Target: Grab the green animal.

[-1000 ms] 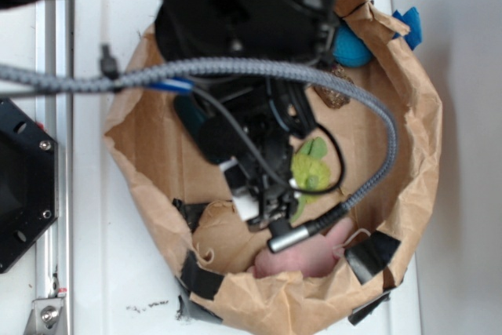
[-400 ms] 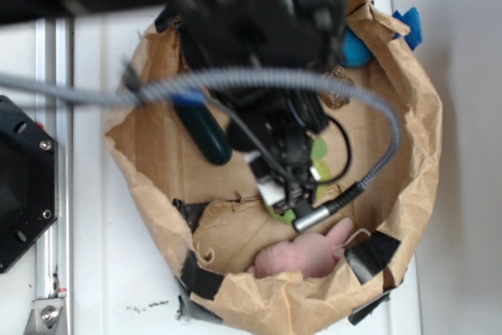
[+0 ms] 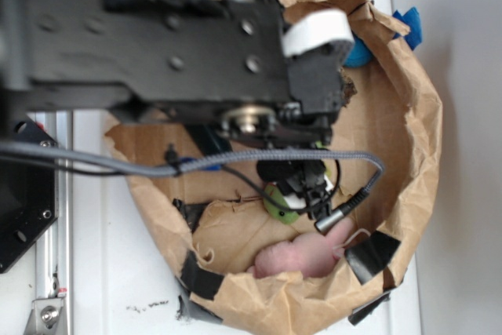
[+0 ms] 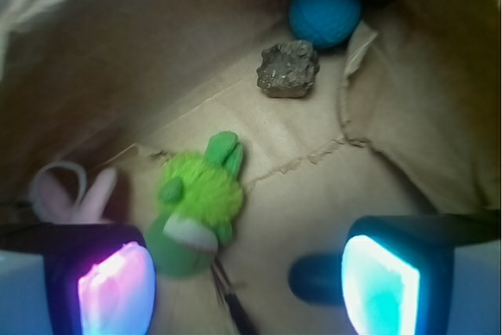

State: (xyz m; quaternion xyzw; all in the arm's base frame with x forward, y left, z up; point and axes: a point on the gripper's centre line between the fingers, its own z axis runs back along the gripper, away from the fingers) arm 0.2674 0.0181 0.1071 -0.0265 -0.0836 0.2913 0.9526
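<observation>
Hanging inside the paper bag (image 3: 408,115), the tool (image 4: 247,280) is released, its pads spread wide with nothing between them. The green animal (image 4: 196,202) lies on the bag floor just beside the left pad (image 4: 114,288), head toward the camera. A pink plush (image 4: 74,190) sits left; rock (image 4: 288,68) and blue ball (image 4: 324,15) farther back.

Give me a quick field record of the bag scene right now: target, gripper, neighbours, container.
target: green animal, lying on the bag floor, ungrasped
gripper: gripper open, both pads lit, hovering above the floor; target sits beside the pink-lit pad, off centre
neighbours: pink plush by the target; brown rock and blue ball farther off
container: brown paper bag, walls rolled down, black tape on the rim
exterior view: arm hides most of the target
</observation>
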